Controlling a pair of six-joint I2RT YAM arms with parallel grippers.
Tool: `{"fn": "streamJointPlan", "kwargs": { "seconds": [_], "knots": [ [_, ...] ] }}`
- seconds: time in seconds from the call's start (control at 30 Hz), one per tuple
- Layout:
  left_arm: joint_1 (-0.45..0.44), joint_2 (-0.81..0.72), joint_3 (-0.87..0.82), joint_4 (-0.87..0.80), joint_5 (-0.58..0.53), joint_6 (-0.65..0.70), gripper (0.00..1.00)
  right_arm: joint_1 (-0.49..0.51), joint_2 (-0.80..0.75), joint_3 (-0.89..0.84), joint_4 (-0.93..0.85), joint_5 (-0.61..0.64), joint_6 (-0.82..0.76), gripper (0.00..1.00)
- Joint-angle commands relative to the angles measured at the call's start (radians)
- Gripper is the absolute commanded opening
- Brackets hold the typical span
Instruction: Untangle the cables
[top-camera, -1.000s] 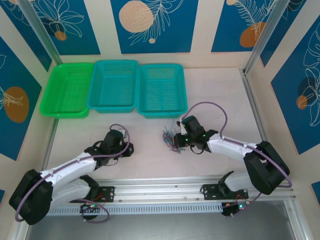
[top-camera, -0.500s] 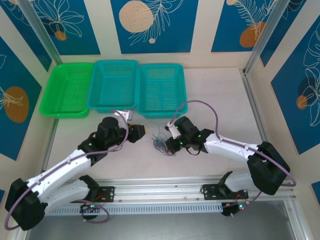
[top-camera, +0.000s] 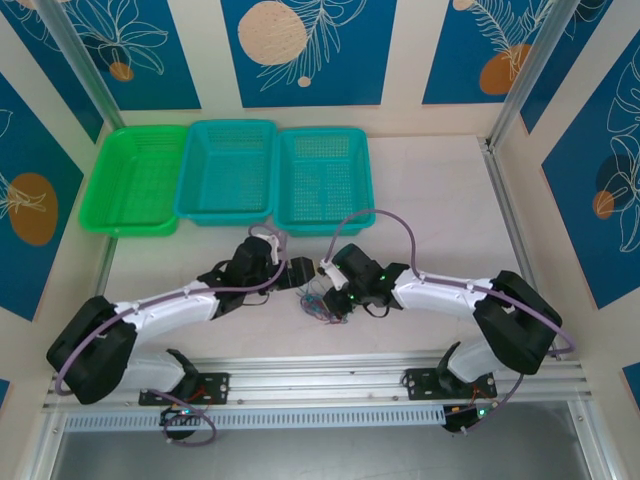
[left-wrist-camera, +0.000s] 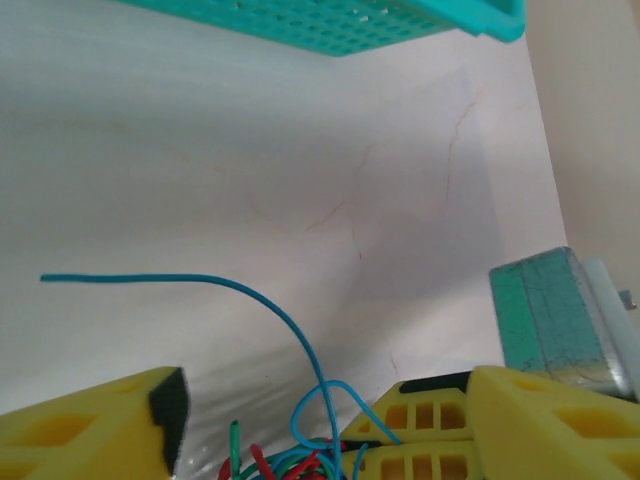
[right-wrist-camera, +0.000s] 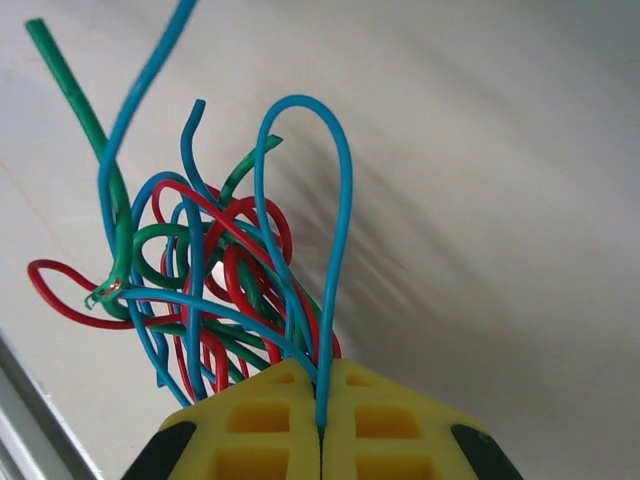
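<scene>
Tangled into one knot of blue, red and green: cables, low over the table between the two arms, near the teal basket. Pinched at the bundle's base by the right gripper, jaws together on the strands. Spread apart just beside the knot, holding nothing: left gripper. Judged barely begun, with no strand separated yet

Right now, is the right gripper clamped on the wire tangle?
Yes: the right wrist view shows the right gripper shut, with a blue strand of the wire tangle pinched in the seam between its yellow fingers.
</scene>
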Motion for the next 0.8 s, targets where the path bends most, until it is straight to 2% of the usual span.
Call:
{"fn": "streamJointPlan", "kwargs": {
  "seconds": [0.0, 0.13, 0.27, 0.37, 0.47, 0.5, 0.53, 0.63, 0.77],
  "knots": [
    [-0.02, 0.037, 0.021, 0.005, -0.064, -0.043, 0.63, 0.042, -0.005, 0.031, 0.053, -0.035, -0.023, 0.0],
    [-0.02, 0.064, -0.018, 0.049, -0.087, -0.096, 0.55, 0.052, -0.035, 0.01, 0.087, -0.043, -0.016, 0.0],
    [-0.011, 0.074, -0.041, 0.128, -0.054, -0.123, 0.41, 0.048, -0.07, -0.021, 0.117, -0.035, -0.009, 0.0],
    [-0.011, 0.074, -0.029, 0.139, -0.027, -0.092, 0.32, 0.04, -0.097, -0.037, 0.131, -0.032, -0.002, 0.0],
    [-0.011, 0.08, -0.007, 0.109, -0.004, -0.062, 0.14, 0.033, -0.109, -0.043, 0.137, 0.013, 0.02, 0.0],
    [-0.011, 0.077, -0.005, 0.103, -0.003, -0.058, 0.03, 0.028, -0.105, -0.038, 0.127, 0.035, 0.03, 0.0],
    [-0.011, 0.071, -0.005, 0.101, -0.004, -0.055, 0.0, 0.025, -0.099, -0.033, 0.115, 0.055, 0.034, 0.0],
    [-0.008, 0.01, -0.016, 0.083, -0.031, -0.044, 0.0, 0.015, -0.067, -0.018, 0.06, 0.148, 0.068, 0.0],
    [0.012, -0.18, -0.027, -0.04, -0.15, -0.01, 0.0, -0.047, -0.02, -0.018, -0.045, 0.279, 0.223, 0.01]
  ]
}}
